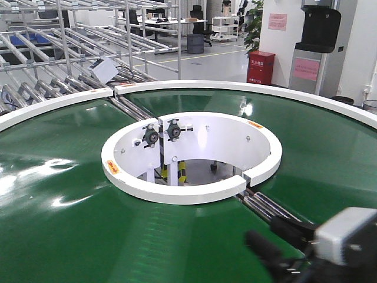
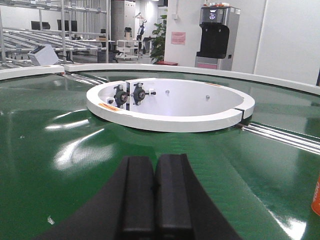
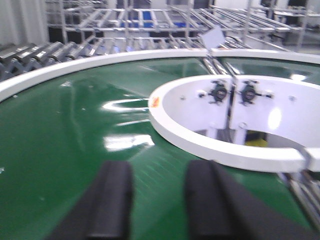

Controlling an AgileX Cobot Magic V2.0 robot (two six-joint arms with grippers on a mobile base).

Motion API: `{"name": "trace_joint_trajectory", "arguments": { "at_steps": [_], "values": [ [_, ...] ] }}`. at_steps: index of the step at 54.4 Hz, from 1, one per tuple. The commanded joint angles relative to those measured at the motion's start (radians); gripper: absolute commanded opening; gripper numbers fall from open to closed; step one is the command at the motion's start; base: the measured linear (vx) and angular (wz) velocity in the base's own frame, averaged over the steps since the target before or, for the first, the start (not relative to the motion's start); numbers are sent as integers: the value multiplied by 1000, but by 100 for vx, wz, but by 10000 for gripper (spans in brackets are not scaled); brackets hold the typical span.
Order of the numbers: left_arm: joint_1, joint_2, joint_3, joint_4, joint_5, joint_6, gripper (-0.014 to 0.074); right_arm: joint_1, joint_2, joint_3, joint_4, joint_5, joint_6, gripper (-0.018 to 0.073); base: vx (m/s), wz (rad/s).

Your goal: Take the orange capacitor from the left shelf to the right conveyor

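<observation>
The right conveyor (image 1: 70, 206) fills every view, a glossy dark-green ring belt with a white outer rim and a white inner ring (image 1: 177, 191). At the right edge of the left wrist view an orange sliver stands on the belt: the orange capacitor (image 2: 316, 196), mostly cut off by the frame. My left gripper (image 2: 155, 161) hovers low over the belt, shut with its pads together and nothing between them; the capacitor is well to its right. My right gripper (image 3: 157, 172) is open over the belt with only green belt between its fingers. The left shelf is out of view.
Bare silver tube-and-roller racks (image 1: 53, 71) stand behind the conveyor at the far left. A red cabinet (image 1: 261, 67) and a water dispenser (image 1: 315, 50) stand at the back right. Steel rollers (image 1: 265, 206) cross the belt joint beside the inner ring. The right arm's camera housing (image 1: 344, 236) shows bottom right.
</observation>
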Motion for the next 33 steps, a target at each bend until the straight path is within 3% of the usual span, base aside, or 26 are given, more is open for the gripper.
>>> {"name": "trace_joint_trajectory", "arguments": {
  "at_steps": [1, 2, 9, 14, 33],
  "values": [
    [-8, -4, -30, -5, -81, -6, -6, -4, -183, -20, -37, 212, 33, 18, 0, 0],
    [-8, -4, -30, -5, -81, -6, -6, -4, -206, -20, -38, 269, 35, -14, 0, 0],
    [-8, -4, -30, -5, -81, -6, -6, -4, -399, -20, -38, 565, 37, -12, 0, 0],
    [-8, -4, -30, -5, -84, -6, -6, -4, -486, -20, -38, 684, 37, -12, 0, 0],
    [-8, -4, -30, -5, -82, -6, -6, -4, -634, -20, -38, 733, 37, -12, 0, 0]
  ]
}}
